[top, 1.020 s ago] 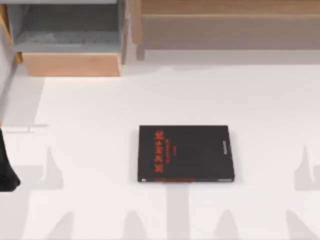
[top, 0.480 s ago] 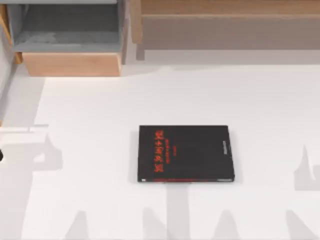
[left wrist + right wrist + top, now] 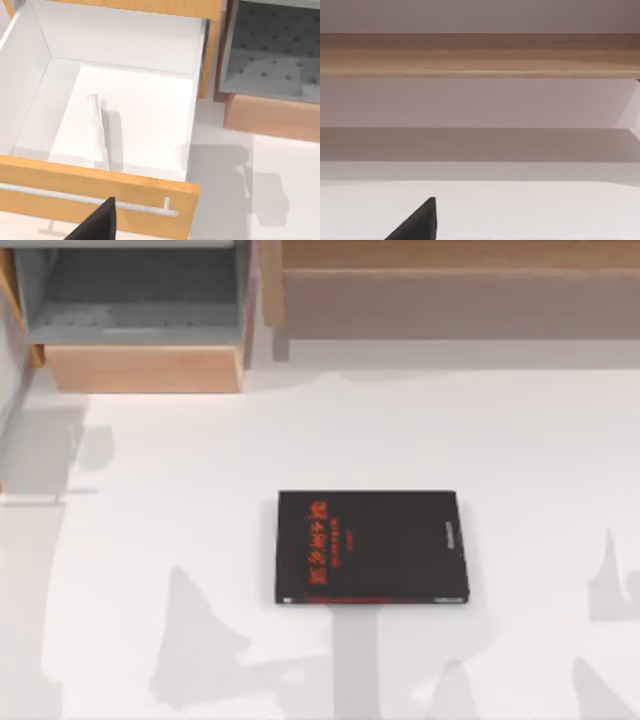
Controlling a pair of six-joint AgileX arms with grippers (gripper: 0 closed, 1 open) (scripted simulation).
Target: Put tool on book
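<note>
The black book (image 3: 371, 547) lies flat on the white table (image 3: 200, 490), near the middle of the top view. The tool (image 3: 95, 120), thin and pale, lies inside an open white drawer (image 3: 30, 100) with a wooden front, seen in the left wrist view with the left gripper (image 3: 97, 222) just over the drawer's front. I cannot tell if either gripper is wide or narrow.

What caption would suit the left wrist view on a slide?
Slender pale grey-white tool lying inside an open white drawer with a wooden front, seen from above.
</note>
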